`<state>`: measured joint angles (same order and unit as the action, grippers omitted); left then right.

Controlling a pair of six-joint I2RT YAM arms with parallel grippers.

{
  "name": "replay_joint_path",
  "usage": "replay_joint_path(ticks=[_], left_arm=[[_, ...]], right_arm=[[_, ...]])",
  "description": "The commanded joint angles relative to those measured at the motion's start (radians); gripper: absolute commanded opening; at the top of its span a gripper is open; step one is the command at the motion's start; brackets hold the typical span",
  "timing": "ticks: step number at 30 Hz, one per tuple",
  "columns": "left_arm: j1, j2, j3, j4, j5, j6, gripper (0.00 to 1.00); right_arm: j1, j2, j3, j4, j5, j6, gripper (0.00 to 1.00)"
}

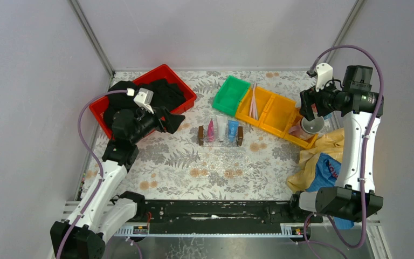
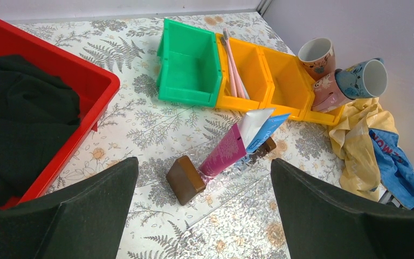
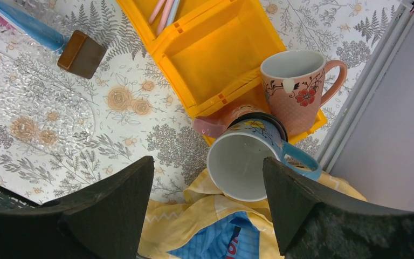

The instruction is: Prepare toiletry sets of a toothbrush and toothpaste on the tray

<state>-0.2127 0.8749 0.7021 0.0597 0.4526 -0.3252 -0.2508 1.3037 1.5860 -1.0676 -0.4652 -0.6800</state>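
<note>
1. Right gripper [image 3: 207, 161]: jaws wide, nothing held, hanging just above the white-blue mug [image 3: 242, 164]. Left gripper [image 2: 203, 162]: jaws fully wide, empty, hovering near the tubes.
2. Task things: pink tube [image 2: 223, 154], white tube [image 2: 253, 121] and blue tube [image 2: 269, 129] lean in a row between two brown blocks [image 2: 184, 181], on what looks like a clear tray [image 3: 32, 108]. The toothbrushes [image 2: 234, 73] lie in the yellow bin [image 2: 288, 89], in the compartment next to the green bin [image 2: 186, 65]. My read is that no brush is on the tray yet.
3. Risk: the white-blue mug is upright, stacked in the dark pink mug [image 3: 218, 123]. If I close off-centre on that round wall, I expect it to tip or squirt out.
4. Risk: the pale pink mug [image 3: 294, 89] stands upright just beside it. A finger coming down on that side could knock it over.
5. Risk: a low finger could catch the cloth and drag it along.
6. Risk: the tubes are only propped, so a brush from the left gripper would probably topple the row.
7. Views: the right wrist shows the dark pink mug standing under the white-blue one, while the top view hides the pale pink mug mostly behind the gripper. The left wrist shows the tubes' tilt. The top view shows them as three separate strips, and shows the arms well apart.
</note>
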Motion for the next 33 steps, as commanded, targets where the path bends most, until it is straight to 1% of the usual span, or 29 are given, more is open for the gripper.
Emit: replay_joint_path(ticks=[1, 14, 18, 21, 23, 27, 30, 33], left_arm=[[0.011, -0.015, -0.010, 0.046, 0.015, 0.006, 1.00], [0.013, -0.013, -0.011, 0.049, 0.017, 0.006, 1.00], [0.013, -0.015, -0.011, 0.049, 0.018, 0.006, 1.00], [0.013, -0.016, -0.012, 0.048, 0.018, 0.006, 1.00], [0.014, -0.014, -0.012, 0.048, 0.017, 0.008, 1.00], [0.013, -0.012, -0.012, 0.048, 0.018, 0.006, 1.00], [0.016, -0.009, -0.012, 0.048, 0.020, 0.006, 1.00], [0.014, -0.012, -0.012, 0.047, 0.018, 0.007, 1.00]], right_arm=[[-0.003, 0.021, 0.059, -0.032, -0.015, -0.054, 0.81], [-0.004, 0.123, 0.193, -0.167, 0.088, -0.283, 0.81], [-0.003, 0.152, 0.204, -0.182, 0.160, -0.376, 0.81], [-0.003, 0.178, 0.207, -0.191, 0.214, -0.426, 0.79], [-0.004, 0.188, 0.197, -0.185, 0.251, -0.452, 0.76], [-0.004, 0.186, 0.120, -0.098, 0.344, -0.488, 0.71], [-0.003, 0.187, 0.071, -0.052, 0.350, -0.508, 0.68], [-0.002, 0.193, 0.039, -0.029, 0.324, -0.511, 0.64]])
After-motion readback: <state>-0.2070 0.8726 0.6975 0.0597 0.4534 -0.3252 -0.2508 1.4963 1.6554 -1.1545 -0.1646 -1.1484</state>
